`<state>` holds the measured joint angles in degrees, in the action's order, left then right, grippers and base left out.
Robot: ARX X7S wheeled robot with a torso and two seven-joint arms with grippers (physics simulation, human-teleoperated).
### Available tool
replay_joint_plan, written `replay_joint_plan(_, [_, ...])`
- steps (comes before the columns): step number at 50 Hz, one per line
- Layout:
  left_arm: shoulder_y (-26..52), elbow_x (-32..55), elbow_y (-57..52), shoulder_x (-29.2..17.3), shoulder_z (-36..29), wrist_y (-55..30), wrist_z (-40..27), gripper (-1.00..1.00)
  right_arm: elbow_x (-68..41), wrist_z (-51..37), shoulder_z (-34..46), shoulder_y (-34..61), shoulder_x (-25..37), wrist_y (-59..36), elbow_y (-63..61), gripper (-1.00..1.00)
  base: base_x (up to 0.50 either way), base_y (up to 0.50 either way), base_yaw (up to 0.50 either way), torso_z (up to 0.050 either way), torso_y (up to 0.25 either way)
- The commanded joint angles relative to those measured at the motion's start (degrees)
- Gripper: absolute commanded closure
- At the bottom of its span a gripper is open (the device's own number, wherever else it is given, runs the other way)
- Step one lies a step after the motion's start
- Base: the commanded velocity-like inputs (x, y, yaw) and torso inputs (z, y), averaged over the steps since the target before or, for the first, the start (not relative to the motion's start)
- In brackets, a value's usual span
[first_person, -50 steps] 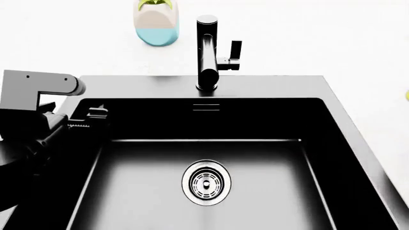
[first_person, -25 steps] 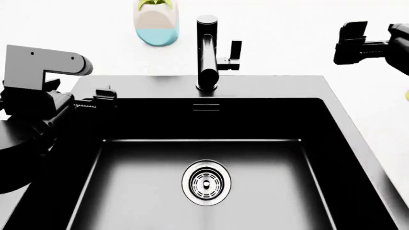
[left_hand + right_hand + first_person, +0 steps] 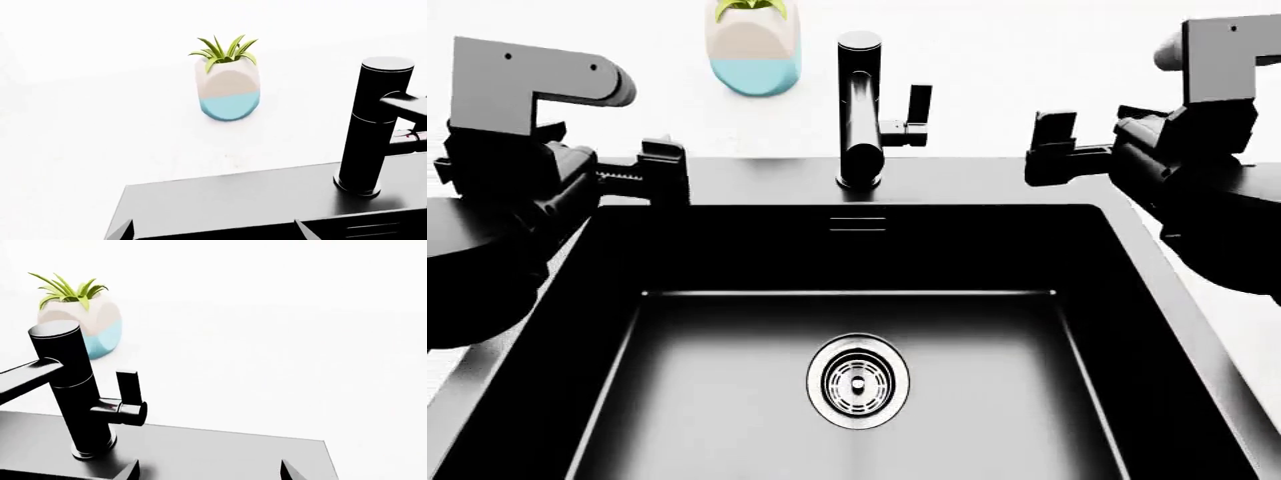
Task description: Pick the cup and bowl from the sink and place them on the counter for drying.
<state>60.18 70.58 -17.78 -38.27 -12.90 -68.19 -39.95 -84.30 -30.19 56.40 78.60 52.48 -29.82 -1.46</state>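
Currently, head view: left gripper (image 3: 665,160) and right gripper (image 3: 1054,148) hover over sink (image 3: 854,260) rear corners, both empty, jaw spread indeterminate; cup, bowl unseen | left wrist: plant pot (image 3: 227,90), faucet (image 3: 371,130) | right wrist: counter (image 3: 280,350).

Plant pot (image 3: 753,45) top cut off

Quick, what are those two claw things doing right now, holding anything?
Left gripper: open, holding nothing, above the sink's back left corner.
Right gripper: open, holding nothing, above the back right corner.
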Motion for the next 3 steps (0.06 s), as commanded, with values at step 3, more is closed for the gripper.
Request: replay_joint_plan(3, [3.06,-2.98,3.36,1.84,-2.18,1.68,1.88,-1.00,2.01,0.85,0.45,-6.58,-2.14,6.27,-0.66,-1.00,0.00,0.00,0.00,0.000,0.000])
